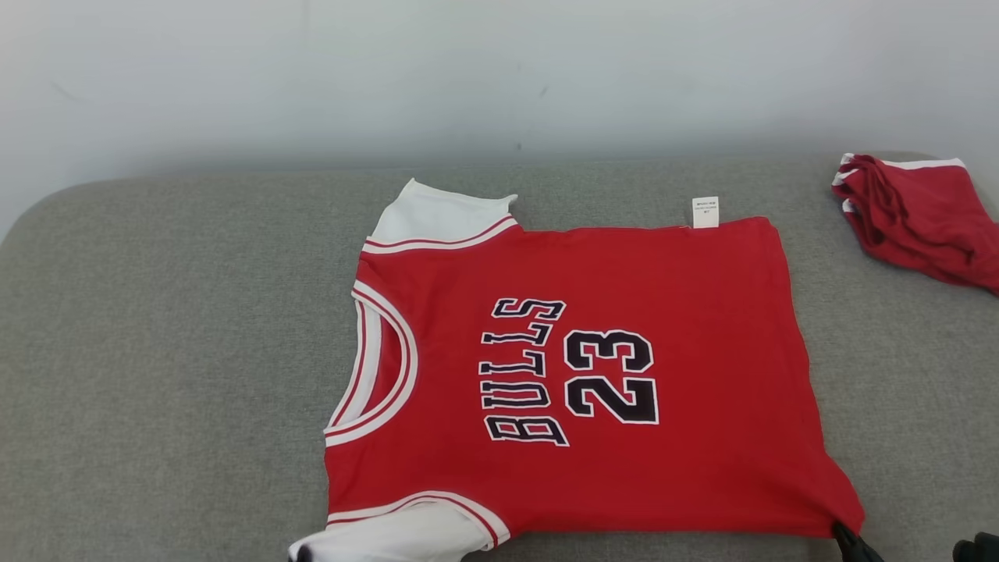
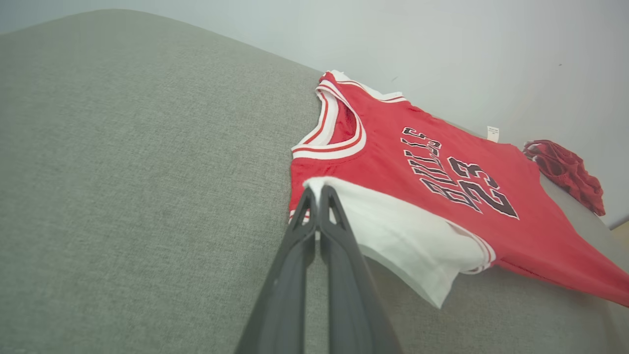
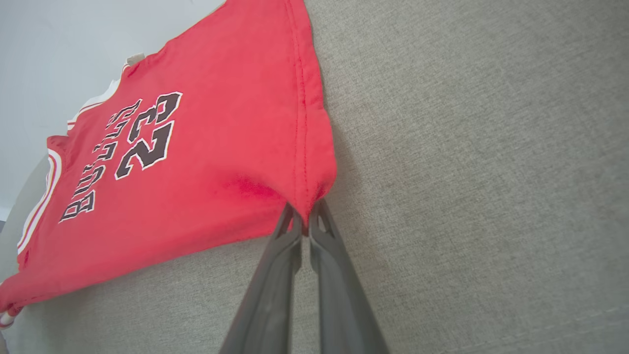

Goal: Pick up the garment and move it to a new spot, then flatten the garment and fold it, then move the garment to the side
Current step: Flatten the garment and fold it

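Red jersey (image 1: 593, 375) flat on grey fabric surface (image 1: 156, 351), centre of frame, long axis left to right: neckline toward left edge, hem toward right. Left gripper (image 2: 317, 194) pinched shut on white sleeve (image 2: 403, 231) at lower left; right gripper (image 3: 304, 216) clamped on hem corner (image 3: 317, 189), lower right.

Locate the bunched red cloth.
In the head view the bunched red cloth lies at the far right edge of the grey cushion, apart from the jersey, past its tagged corner.

Bright, soft, even light, no glare. Faint shadow under the jersey (image 2: 393, 162) sleeve. Head view's crisp; wrist views bend at the edges, and the fingers (image 2: 285, 285) blur up close.
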Controlling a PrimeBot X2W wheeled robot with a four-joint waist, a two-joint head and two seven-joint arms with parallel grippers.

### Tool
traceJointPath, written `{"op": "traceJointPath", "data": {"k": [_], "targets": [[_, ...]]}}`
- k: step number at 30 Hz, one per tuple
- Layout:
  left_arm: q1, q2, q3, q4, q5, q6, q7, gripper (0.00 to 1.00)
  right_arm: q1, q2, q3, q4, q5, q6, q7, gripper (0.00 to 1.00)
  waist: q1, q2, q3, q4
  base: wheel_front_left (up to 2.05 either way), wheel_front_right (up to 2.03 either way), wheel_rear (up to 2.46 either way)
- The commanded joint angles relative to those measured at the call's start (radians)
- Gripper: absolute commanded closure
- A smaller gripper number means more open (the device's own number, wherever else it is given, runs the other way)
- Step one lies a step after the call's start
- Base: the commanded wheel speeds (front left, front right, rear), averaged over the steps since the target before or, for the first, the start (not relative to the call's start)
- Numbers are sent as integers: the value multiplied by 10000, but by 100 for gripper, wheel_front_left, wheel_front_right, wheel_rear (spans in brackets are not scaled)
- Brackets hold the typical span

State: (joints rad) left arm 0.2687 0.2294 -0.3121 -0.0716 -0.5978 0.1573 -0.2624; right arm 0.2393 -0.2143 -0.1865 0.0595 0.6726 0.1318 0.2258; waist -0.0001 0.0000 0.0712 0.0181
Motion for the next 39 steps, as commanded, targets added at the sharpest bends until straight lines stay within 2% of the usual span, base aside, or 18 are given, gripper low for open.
{"op": "traceJointPath", "data": {"k": [1,7,14,20,29,39], "targets": [[-370,82,-120,-7,181,-135,66,100,-127,185,-1,-140,-137,-28,139,100,1,0,6,-97,0,0,0],[-1394,363,-408,188,483,-453,452,100,-616,342,125,-202,-330,-28,558,100,1,0,50,-258,0,0,0],[-3161,905,-360,870,665,-1025,986,100,-1526,171,284,-8,-404,-28,1025,100,1,0,312,-435,0,0,0],[-4738,1140,-510,1780,804,-1570,1391,100,-2745,-19,458,561,-372,-28,1411,100,1,0,733,-533,0,0,0],[-6978,868,-808,3816,936,-2189,1407,100,-4725,-347,878,1837,-496,-28,1335,100,1,0,1201,-535,0,0,0],[-8383,507,-1072,6240,1005,-2528,675,100,-6061,-530,1341,3295,-532,-28,605,100,1,0,1294,-579,0,0,0]]}}
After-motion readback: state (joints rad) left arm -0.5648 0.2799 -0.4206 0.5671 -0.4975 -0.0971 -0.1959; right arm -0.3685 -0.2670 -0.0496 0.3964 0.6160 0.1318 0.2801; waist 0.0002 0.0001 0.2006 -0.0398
